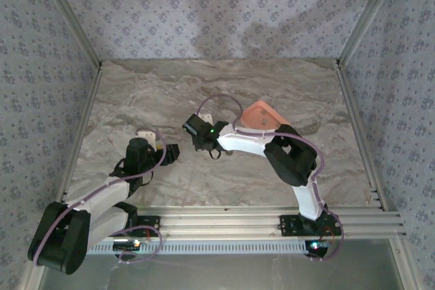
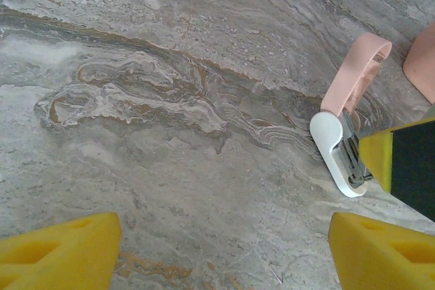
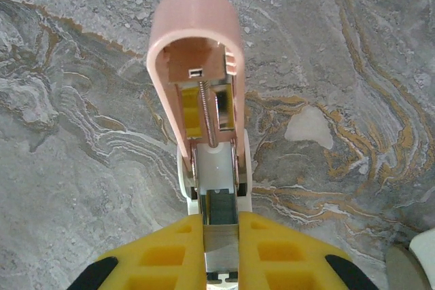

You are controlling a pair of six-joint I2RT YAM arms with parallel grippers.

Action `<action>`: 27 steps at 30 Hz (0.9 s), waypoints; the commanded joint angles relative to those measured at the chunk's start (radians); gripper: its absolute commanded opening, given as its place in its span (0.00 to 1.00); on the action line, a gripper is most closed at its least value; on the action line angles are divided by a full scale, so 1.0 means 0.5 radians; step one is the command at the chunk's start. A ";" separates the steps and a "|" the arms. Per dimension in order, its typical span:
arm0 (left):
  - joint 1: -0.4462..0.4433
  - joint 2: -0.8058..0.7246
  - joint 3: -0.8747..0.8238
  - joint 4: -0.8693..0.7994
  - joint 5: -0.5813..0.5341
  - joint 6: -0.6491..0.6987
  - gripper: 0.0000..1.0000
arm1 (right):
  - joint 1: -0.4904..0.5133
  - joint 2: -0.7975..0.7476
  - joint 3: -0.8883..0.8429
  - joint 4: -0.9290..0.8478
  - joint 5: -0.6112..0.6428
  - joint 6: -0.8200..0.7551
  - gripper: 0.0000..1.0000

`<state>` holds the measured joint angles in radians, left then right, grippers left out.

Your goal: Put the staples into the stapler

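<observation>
The stapler (image 3: 204, 120) lies open on the marble table, its salmon-pink lid (image 3: 196, 25) swung up and away from the white base (image 2: 331, 142). My right gripper (image 3: 221, 236) is shut on a narrow grey staple strip (image 3: 221, 203). The strip's far, darker end lies inside the stapler's metal channel. The right gripper (image 1: 212, 146) is at the table's middle. My left gripper (image 2: 224, 236) stands wide open over bare marble, left of the stapler and apart from it, with nothing between its yellow fingers (image 2: 61, 249). From above, the left gripper (image 1: 170, 153) is just left of the right one.
The shallow salmon-pink tray (image 1: 262, 116) sits behind the right arm's elbow, and its corner (image 2: 423, 59) shows beyond the stapler. A pale rounded object (image 3: 416, 263) sits at the right wrist view's lower right corner. Aluminium rails (image 1: 353, 140) and patterned walls bound the table.
</observation>
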<state>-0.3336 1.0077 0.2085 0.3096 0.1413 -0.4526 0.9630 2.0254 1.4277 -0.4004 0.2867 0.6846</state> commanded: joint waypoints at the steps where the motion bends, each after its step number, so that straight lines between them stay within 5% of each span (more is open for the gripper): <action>1: 0.014 -0.036 -0.015 -0.006 -0.006 0.049 0.80 | 0.012 0.056 0.052 -0.116 -0.004 0.027 0.15; 27: 0.018 -0.027 -0.003 -0.006 -0.003 0.080 0.80 | 0.005 0.142 0.154 -0.340 0.009 0.091 0.15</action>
<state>-0.3328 1.0077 0.2085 0.3096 0.1413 -0.4301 0.9627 2.0628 1.4902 -0.4774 0.2771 0.7013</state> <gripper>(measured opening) 0.804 0.153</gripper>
